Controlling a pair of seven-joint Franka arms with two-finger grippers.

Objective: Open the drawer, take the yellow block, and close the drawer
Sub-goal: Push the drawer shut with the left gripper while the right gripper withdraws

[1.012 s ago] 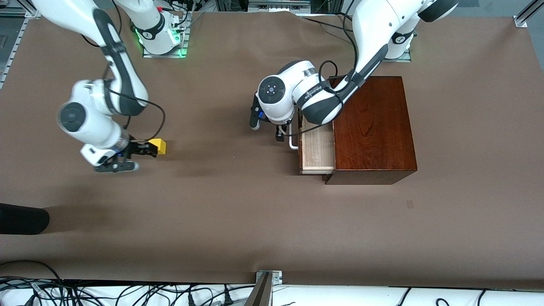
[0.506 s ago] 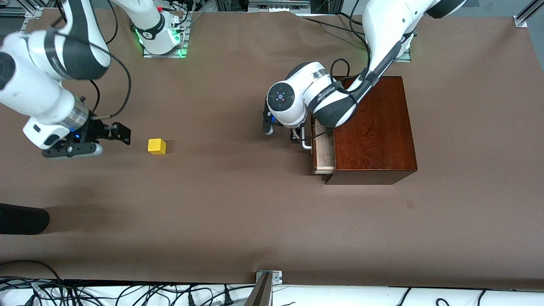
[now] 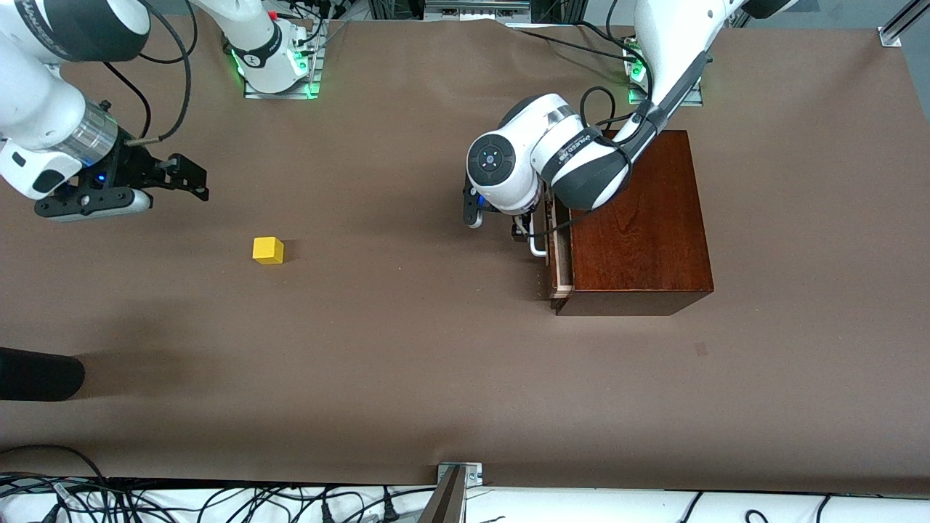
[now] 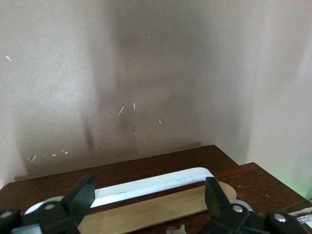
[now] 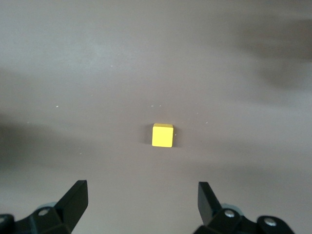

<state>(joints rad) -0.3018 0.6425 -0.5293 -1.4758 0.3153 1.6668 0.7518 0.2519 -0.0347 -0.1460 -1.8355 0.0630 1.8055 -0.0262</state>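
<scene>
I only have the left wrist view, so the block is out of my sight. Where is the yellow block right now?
Observer: The yellow block sits on the table, toward the right arm's end, outside the drawer.
Operator: Is the right gripper holding it?
Observer: No. The right gripper is open, up over bare table, apart from the block.
Operator: How far out is the drawer?
Observer: In the front view only a narrow pale strip juts from the wooden box, with the left gripper at its white handle.

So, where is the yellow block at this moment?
The yellow block sits alone on the brown table, toward the right arm's end, apart from the open right gripper.
</scene>
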